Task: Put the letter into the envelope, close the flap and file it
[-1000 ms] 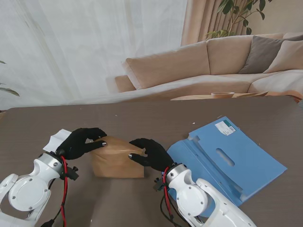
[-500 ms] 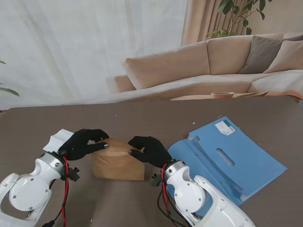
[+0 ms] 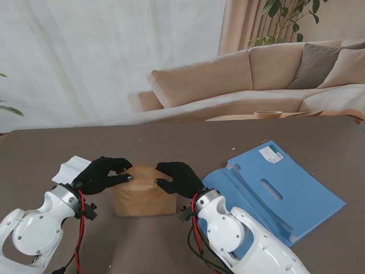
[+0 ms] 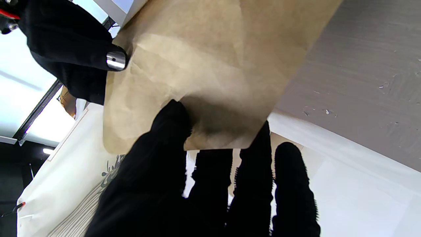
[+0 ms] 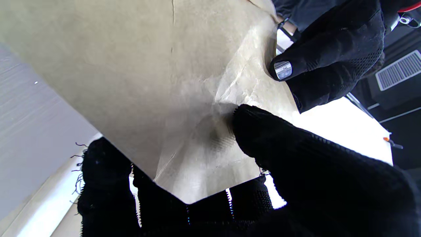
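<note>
Behind the table sits a living-room bkgd: beige sofa (image 3: 245, 74), white curtain (image 3: 108, 57), a plant top right, none of it part of the job. Biggest thing in play is the dark table (image 3: 171, 145), then the blue folder (image 3: 274, 191) lying open and flat on the robot's right side, w/ a white label near its far corner; nothing is filed in it yet as far as the stand view shows. Next down is the brown envelope (image 3: 142, 194), near me at center-left, just beside the folder's left edge, held at its far edge by both hands. Left hand (image 3: 102, 174) pinches the far-left corner, thumb on one face and fingers behind per the left wrist view (image 4: 204, 75). Right hand (image 3: 178, 178) pinches the far-right part the same way, thumb pressed into the paper and fingers under it, per the right wrist view (image 5: 148, 82). So both hands are closed on the envelope, not free. The paper looks creased where the thumbs bear. Smallest: a white sheet (image 3: 71, 168) pokes out behind the left hand, on the table, partly hidden; prob. the letter, or part of it, but can't tell for sure, and can't tell if anything is already inside the envelope. Judgement: early-to-mid stage. Envelope is in hand and seems to be getting opened or readied; if that white sheet is the letter, insertion isn't done. Flap closing and filing into the folder are both left.
</note>
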You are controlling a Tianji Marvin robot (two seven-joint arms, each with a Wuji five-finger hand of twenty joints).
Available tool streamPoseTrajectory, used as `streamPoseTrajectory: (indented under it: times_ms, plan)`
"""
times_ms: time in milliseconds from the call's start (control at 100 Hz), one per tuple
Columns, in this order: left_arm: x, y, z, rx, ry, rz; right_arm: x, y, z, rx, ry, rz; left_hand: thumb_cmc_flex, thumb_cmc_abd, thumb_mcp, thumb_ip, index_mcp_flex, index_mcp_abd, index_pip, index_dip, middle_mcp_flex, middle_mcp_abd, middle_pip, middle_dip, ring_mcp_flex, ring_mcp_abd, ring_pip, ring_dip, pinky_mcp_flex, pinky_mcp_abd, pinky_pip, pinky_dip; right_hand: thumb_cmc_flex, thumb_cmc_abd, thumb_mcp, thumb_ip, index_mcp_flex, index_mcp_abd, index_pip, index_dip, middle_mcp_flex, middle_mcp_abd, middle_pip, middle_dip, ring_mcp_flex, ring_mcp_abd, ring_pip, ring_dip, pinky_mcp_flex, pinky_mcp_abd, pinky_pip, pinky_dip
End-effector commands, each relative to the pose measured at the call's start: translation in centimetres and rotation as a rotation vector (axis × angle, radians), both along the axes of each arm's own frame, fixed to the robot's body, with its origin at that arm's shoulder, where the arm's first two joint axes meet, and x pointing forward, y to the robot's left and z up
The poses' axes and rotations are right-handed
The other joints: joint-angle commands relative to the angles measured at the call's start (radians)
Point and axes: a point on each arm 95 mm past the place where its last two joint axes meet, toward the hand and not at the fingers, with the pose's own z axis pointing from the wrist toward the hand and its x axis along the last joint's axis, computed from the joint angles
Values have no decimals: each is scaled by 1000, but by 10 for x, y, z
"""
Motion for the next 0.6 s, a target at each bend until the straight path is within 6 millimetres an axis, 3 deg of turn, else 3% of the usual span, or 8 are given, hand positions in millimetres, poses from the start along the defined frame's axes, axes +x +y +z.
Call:
streamPoseTrajectory:
  times_ms: [0, 160, 350, 400, 530, 590]
  plan:
    - [-2, -4, 0, 0, 7, -12, -2, 6, 1, 9, 4, 5, 74, 52, 22, 32, 12, -22, 79, 24, -7, 2, 5, 15, -3, 4, -5, 13, -18, 3, 14, -15, 55, -12, 66, 33, 46, -37, 86, 106, 36, -6, 79, 53, 54, 12, 83, 40, 39, 30, 79, 42]
    - [-2, -5, 1, 3, 6, -16, -2, 7, 2, 19, 23, 14, 73, 52, 21, 31, 5, -17, 72, -1, -15, -6, -14, 10, -15, -1, -22, 5, -22, 0, 10, -16, 54, 18, 67, 53, 41, -40, 111, 223, 37, -5, 154, 126, 100, -1, 178, 74, 93, 28, 152, 82]
    - [-3, -4, 1, -6, 7, -17, -1, 7, 2, 40, 31, -27, 47, 48, 13, 27, -51, 9, 12, -117, -79, -34, -128, 14, -84, -24, -83, -22, -53, -12, -18, -17, 43, -15, 85, 53, 49, -37, 102, 214, 59, 10, 156, 124, 142, 3, 205, 76, 146, 34, 187, 91]
    - [-4, -3, 1, -13, 12, -18, -1, 6, 2, 42, 32, -45, 3, 34, 12, 34, -81, 20, -32, -148, -124, -36, -160, 4, -114, -33, -113, -30, -68, -19, -42, -18, 41, -17, 85, 48, 48, -34, 97, 204, 60, 13, 153, 122, 146, 5, 206, 75, 149, 35, 189, 90]
    - [-6, 0, 3, -29, 24, -25, -1, 5, 2, 36, 9, -101, -169, -8, 147, 15, -136, 49, -162, -187, -253, -44, -136, -146, -175, -45, -179, -40, -94, -28, -109, -2, 44, -16, 74, 35, 41, -31, 92, 183, 56, 18, 149, 118, 143, 2, 207, 73, 150, 32, 192, 88]
    - [-6, 1, 3, -29, 24, -28, -1, 4, 3, 37, 6, -121, -208, -2, 174, 14, -155, 57, -188, -196, -283, -47, -141, -177, -192, -51, -196, -45, -104, -30, -123, -4, 46, -15, 72, 33, 38, -29, 91, 178, 54, 20, 147, 116, 142, 2, 206, 72, 151, 30, 192, 87]
